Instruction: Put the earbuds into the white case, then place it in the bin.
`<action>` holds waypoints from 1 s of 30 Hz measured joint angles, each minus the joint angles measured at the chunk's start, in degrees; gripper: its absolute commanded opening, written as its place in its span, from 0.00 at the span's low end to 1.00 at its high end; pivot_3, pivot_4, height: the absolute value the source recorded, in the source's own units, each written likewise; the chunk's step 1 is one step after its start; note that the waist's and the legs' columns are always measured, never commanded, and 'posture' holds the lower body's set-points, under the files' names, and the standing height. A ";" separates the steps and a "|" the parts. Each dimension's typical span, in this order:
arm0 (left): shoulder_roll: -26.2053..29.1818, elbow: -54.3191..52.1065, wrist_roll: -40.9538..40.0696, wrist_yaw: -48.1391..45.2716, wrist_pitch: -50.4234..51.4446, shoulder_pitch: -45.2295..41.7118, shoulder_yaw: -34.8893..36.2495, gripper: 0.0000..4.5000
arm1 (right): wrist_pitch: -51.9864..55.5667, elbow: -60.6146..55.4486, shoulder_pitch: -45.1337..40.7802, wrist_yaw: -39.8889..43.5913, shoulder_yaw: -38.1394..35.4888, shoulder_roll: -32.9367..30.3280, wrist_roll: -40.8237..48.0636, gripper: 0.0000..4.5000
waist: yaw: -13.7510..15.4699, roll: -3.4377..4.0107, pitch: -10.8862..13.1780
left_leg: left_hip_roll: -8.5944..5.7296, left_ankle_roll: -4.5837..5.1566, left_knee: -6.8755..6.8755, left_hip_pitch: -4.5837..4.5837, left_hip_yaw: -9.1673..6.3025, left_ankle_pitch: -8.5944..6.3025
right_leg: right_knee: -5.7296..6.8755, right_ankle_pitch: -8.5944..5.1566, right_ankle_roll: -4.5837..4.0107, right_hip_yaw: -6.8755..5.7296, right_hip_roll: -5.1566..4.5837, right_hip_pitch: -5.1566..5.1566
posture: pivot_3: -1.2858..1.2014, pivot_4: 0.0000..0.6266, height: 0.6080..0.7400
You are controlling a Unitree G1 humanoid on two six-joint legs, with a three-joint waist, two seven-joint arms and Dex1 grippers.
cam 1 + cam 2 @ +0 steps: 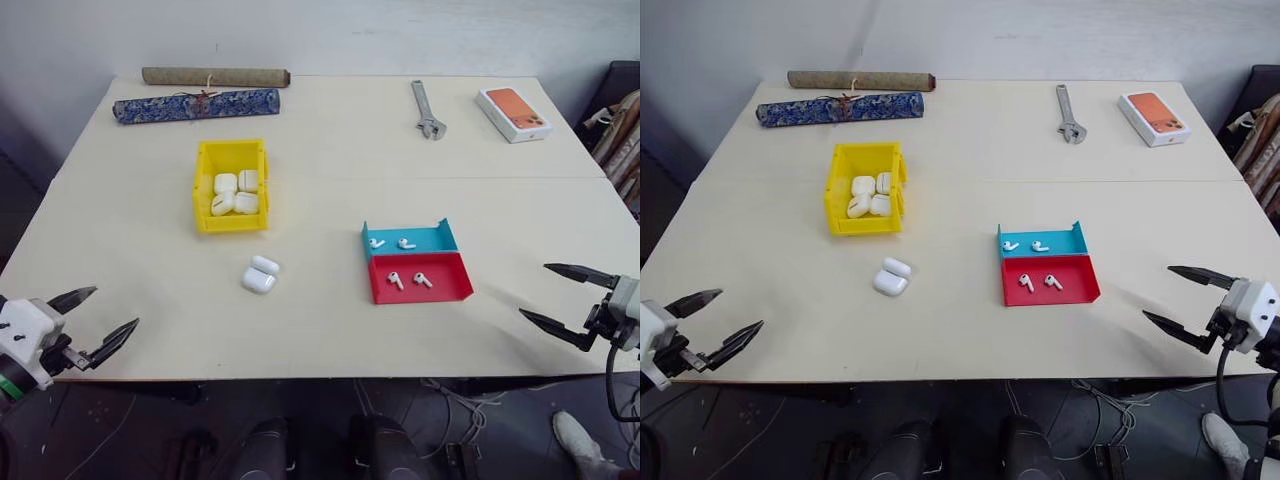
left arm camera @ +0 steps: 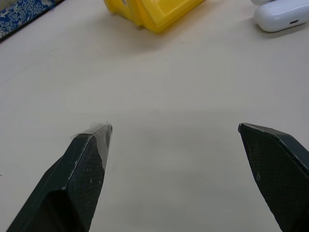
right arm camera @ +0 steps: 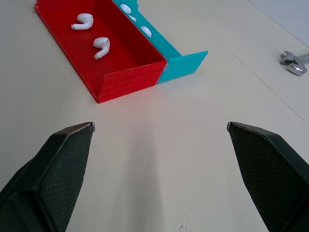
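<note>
Pale table point(image 1: 320, 320) carries the open case point(image 1: 260, 274) beside the bin point(image 1: 231, 186). Earbuds point(image 1: 409, 280) lie in the red tray point(image 1: 420, 279). Both end effectors, left point(image 1: 103, 325) and right point(image 1: 548, 296), gape wide, empty.

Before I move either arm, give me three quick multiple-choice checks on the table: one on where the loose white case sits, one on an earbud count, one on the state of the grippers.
1. The open white case lies:
A. inside the red tray
B. on the table between the yellow bin and the trays
C. beside the wrench

2. Earbuds in the red tray:
A. none
B. two
C. four

3. The left gripper and right gripper are:
A. both open, empty
B. both shut
C. left shut on the case

Answers: 1 B, it rests on bare tabletop just in front of the yellow bin; 2 B, two earbuds lie there; 3 A, fingers spread with nothing between.
</note>
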 measured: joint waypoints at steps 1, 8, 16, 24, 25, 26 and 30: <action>0.32 -0.03 -0.01 -0.26 0.22 0.14 0.00 0.98 | -0.10 0.12 -0.03 0.06 0.00 0.00 0.00 1.00 | -0.10 0.00 0.00 | 0.00 0.00 0.00 0.00 0.00 0.00 | 0.00 0.00 0.00 0.00 0.00 0.00 | 0.52 0.24 1.00; 0.67 -0.07 -0.59 -0.90 1.01 -0.47 0.02 0.98 | -0.97 1.09 -1.30 0.03 0.68 0.03 -0.70 1.00 | -0.59 0.02 -0.01 | 0.00 -0.01 -0.01 0.01 0.01 0.00 | 0.00 0.00 0.00 0.01 0.00 -0.01 | 0.52 0.24 1.00; 0.73 -0.12 -1.05 -1.37 1.44 -0.52 0.03 0.98 | -0.81 -0.48 -2.21 0.00 2.51 0.71 -0.81 1.00 | -0.51 0.02 -0.01 | 0.01 -0.02 -0.01 0.01 0.01 0.00 | 0.00 0.00 0.00 0.01 0.00 0.00 | 0.52 0.24 1.00; 0.73 -0.71 -1.01 -0.86 1.59 -0.33 0.04 0.98 | -0.87 -0.48 -2.70 -0.19 2.73 0.71 -1.24 1.00 | -0.49 0.03 -0.01 | 0.01 -0.02 -0.02 0.01 0.00 0.00 | 0.01 0.00 0.00 0.01 0.00 0.00 | 0.52 0.24 1.00; 0.73 -0.71 -0.99 -0.79 1.59 -0.33 0.03 0.98 | -0.86 -0.48 -2.79 -0.26 2.76 0.71 -1.32 1.00 | -0.50 0.03 -0.01 | 0.01 -0.02 -0.02 0.01 0.00 0.00 | 0.00 0.00 0.00 0.01 0.00 0.00 | 0.52 0.24 1.00; 0.72 -0.71 -0.96 -0.70 1.59 -0.33 0.03 0.98 | -0.86 -0.48 -2.92 -0.33 2.78 0.71 -1.48 1.00 | -0.50 0.03 -0.01 | 0.01 -0.02 -0.01 0.01 0.00 0.00 | 0.01 0.00 0.00 0.01 0.00 0.00 | 0.52 0.24 1.00; 0.71 -0.85 -0.93 -0.39 1.59 -0.34 0.03 0.98 | -0.87 -0.48 -3.23 -0.61 3.06 0.71 -1.79 1.00 | -0.50 0.03 -0.01 | 0.01 -0.02 -0.01 0.01 0.00 0.00 | 0.01 0.00 0.00 0.01 0.00 0.00 | 0.52 0.24 1.00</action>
